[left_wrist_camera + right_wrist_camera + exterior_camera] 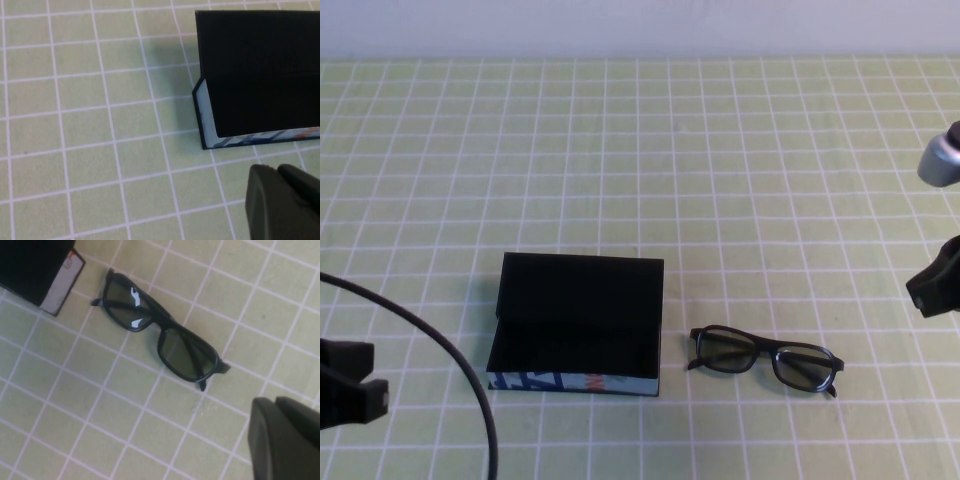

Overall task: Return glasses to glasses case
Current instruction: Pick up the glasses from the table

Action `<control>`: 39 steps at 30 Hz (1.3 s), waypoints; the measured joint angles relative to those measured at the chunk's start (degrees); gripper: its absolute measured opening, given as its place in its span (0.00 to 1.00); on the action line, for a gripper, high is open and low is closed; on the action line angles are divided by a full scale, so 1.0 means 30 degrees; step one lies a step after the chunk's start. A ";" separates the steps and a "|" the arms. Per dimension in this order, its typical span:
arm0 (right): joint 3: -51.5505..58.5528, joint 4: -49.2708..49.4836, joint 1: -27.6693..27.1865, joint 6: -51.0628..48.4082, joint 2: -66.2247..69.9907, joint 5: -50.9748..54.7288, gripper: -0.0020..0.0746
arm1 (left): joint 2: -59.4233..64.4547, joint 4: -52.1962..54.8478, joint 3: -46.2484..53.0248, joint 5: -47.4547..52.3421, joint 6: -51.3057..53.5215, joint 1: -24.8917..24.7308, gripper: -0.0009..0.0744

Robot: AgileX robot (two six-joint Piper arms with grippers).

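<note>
High view: glasses (765, 362) beside open glasses case (576, 325); left claw (350, 395), right claw (935, 285) apart.

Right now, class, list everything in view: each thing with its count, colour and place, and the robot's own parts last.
glasses case: one, black, blue-white-orange patterned front, lid open, centre-left of table.
glasses: one pair, black frame, greyish lenses, folded, on table right of the case, apart from it.
table: one, green cloth with white grid.
cable: one, black, near left edge.
left gripper: one, black, near left edge.
right gripper: one, black, far right edge.
</note>
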 joint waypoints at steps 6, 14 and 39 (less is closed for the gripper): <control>0.0000 0.0469 0.0000 -0.0729 0.0315 -0.0083 0.00 | 0.0681 -0.0133 0.0000 0.0372 -0.0005 0.0000 0.01; 0.0000 0.0541 0.0000 -0.1482 0.0345 -0.0688 0.00 | 0.1971 -0.1616 -0.0073 0.0474 0.0657 0.0000 0.01; -0.0485 0.1430 0.0000 -0.5659 0.1823 -0.1518 0.00 | 0.2178 -0.3302 -0.1019 0.0638 0.3813 0.0000 0.01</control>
